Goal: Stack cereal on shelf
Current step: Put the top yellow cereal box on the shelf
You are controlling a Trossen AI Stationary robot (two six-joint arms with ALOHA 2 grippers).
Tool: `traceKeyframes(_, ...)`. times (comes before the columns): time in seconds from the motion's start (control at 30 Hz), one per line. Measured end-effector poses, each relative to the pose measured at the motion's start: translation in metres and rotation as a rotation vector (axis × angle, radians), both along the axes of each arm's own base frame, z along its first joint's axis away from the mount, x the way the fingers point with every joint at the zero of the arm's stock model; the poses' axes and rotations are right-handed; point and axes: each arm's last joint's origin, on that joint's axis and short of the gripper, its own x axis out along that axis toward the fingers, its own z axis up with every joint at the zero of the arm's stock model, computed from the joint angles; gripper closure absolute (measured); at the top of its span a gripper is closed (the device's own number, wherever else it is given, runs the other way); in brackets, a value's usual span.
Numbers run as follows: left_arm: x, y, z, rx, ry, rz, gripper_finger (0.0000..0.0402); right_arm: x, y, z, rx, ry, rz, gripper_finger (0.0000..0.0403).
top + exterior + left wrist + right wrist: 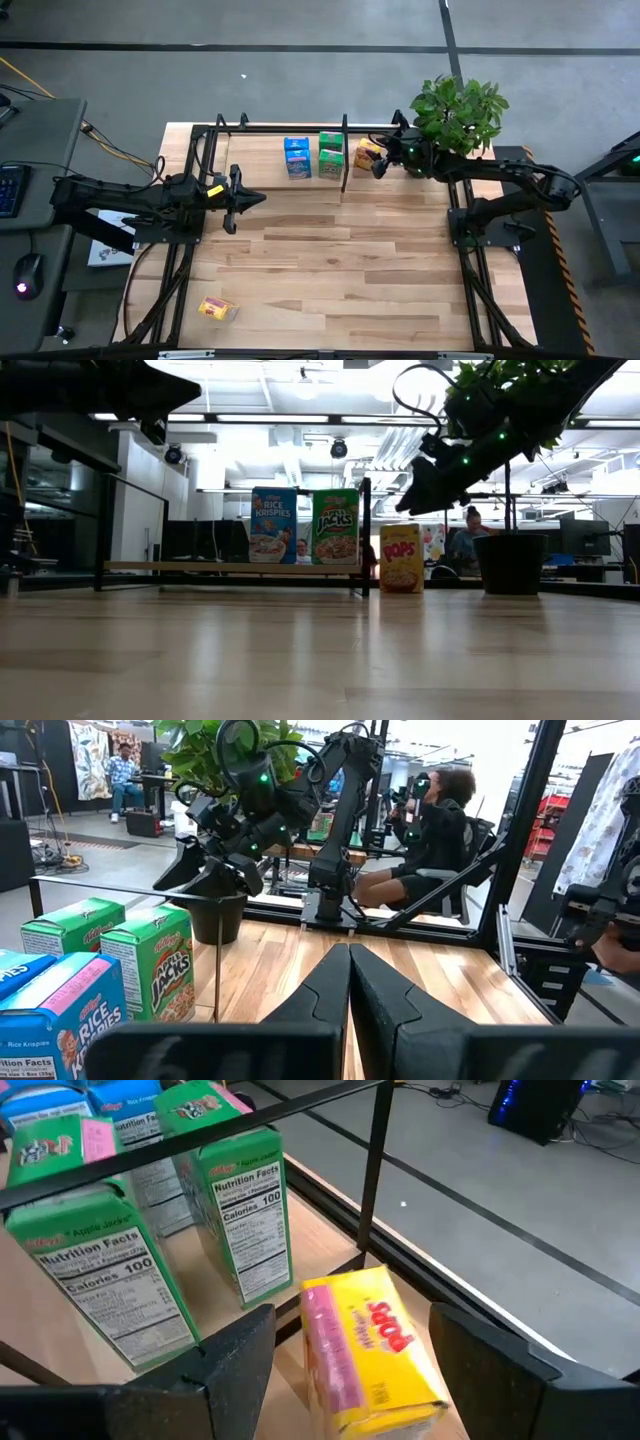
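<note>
Two blue cereal boxes (pixel 297 157) and two green ones (pixel 331 155) stand upright on the shelf board (pixel 200 567), left of its black divider (pixel 345 155). One yellow box (pixel 365 153) stands upright right of the divider; in the low view the yellow box (pixel 401 558) has its base lower than the board. My right gripper (pixel 380 165) hangs open just above it, a finger on either side (pixel 352 1320), apart from it. A second yellow box (pixel 217 309) lies flat on the tabletop near the front left. My left gripper (pixel 245 200) is shut and hovers left of the middle.
A potted plant (pixel 460 115) stands by the shelf's right end, close behind my right arm. Black frame bars (pixel 215 130) run along the shelf's back and the table's sides. Bare striped tabletop (pixel 340 260) lies between the arms. People sit beyond the table (pixel 440 830).
</note>
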Motion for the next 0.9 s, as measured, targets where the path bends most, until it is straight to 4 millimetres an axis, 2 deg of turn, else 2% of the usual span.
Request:
traceKeyframes(0.4, 0.0000, 0.0000, 0.0000, 0.001, 0.000, 0.000, 0.0398, -0.0012, -0.0028, 0.0011, 0.037, -0.046, -0.040, 0.0147)
traceKeyframes(0.77, 0.0000, 0.0000, 0.0000, 0.001, 0.000, 0.000, 0.0398, -0.0014, -0.0034, 0.0015, -0.028, -0.001, -0.030, 0.0147)
traceKeyframes(0.9, 0.0000, 0.0000, -0.0001, 0.000, 0.001, 0.000, 0.0398, -0.0013, -0.0036, 0.0021, 0.003, -0.034, -0.056, 0.0147)
